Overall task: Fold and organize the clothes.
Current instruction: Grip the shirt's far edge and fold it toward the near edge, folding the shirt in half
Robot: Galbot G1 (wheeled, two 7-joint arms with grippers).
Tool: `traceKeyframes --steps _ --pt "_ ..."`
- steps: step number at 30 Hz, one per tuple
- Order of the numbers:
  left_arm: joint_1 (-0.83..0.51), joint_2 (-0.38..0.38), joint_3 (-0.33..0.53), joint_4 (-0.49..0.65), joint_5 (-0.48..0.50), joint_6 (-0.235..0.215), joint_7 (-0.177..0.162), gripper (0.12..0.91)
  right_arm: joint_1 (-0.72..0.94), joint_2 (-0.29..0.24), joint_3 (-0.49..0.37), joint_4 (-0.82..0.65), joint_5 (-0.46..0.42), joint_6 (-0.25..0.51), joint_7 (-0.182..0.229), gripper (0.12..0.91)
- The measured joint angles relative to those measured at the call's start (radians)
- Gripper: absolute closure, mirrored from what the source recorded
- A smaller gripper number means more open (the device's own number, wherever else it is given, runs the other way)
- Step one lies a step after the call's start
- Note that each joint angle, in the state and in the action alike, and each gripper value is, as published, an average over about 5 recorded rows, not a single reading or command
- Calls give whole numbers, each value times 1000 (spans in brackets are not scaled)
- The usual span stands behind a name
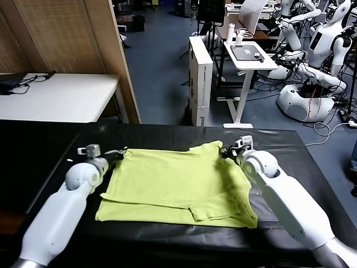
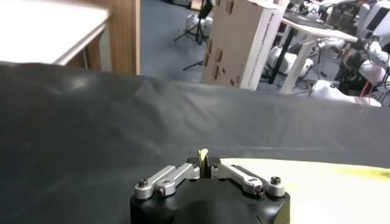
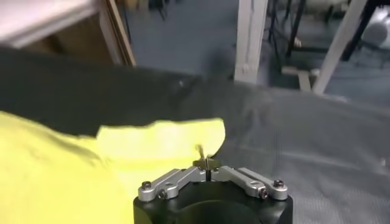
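T-shirt, lime yellow-green, lies on my black worktop, spread across the middle, its long axis running side to side between my two arms, already partly folded: a doubled layer shows along the near edge, with a sleeve turned in near the near right. My left gripper sits at the shirt's far left corner, toward the far edge of the worktop. In the left wrist view the jaws are clenched together with a small sliver of yellow cloth pinched between them, so I judge that I am grasping the corner. My right gripper stands at the far right corner, where the fabric rises in a small peak. In the right wrist view its jaws are likewise pressed closed on a thin bit of fabric, with the yellow cloth spreading away beneath. Both grips lie on the same far edge of the garment, roughly level with each other and well apart, one at each end of the long axis. The body of the shirt lies from both sets of jaws toward the near edge of the worktop. In my judgement, the coming move turns on that relation: carrying the far edge evenly toward the near edge, both arms keeping pace so the cloth does not skew. Neither arm is nearer; each holds its own corner.
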Motion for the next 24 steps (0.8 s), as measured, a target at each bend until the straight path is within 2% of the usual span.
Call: traceKeyframes --steps 9,17,24 --pt "141 29 -86 -154 -4 9 4 822 -111 -65 72 137 5 -11 6 885" --pt "261 39 -164 -263 0 13 4 822 -249 -160 161 297 7 -13 -3 885" --pt "379 59 -218 -340 16 6 26 822 -402 -243 224 416 7 -22 -19 885"
